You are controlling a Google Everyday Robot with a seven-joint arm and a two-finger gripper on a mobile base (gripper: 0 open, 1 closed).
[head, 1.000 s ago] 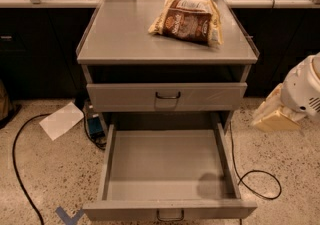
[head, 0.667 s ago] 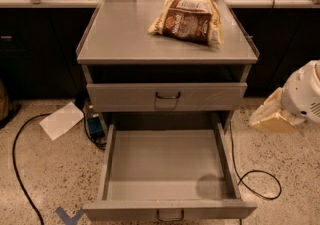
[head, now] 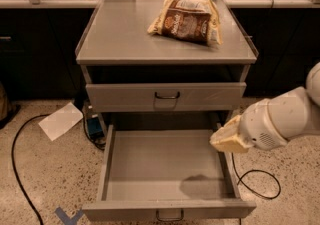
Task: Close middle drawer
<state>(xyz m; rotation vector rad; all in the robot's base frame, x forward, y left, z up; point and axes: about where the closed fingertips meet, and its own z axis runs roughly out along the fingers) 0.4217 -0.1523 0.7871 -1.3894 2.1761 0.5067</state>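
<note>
Middle drawer standing open, claw over its right wall, cannot tell its grip state, snack bag on cabinet top

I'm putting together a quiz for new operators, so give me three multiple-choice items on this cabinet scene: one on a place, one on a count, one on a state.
1. Where is the gripper?
A) over the right wall of the middle drawer
B) resting on the cabinet top
C) down at the floor, left of the cabinet

2. How many snack bags lie on the cabinet top?
A) none
B) one
C) three

3. What state is the middle drawer in?
A) pushed in flush
B) taken out and lying on the floor
C) pulled far out

Answers:
1 A, since the gripper hangs at the drawer's right side wall.
2 B, since a single snack bag lies there.
3 C, since its bare floor shows and its front handle sits at the bottom edge of the view.
</note>
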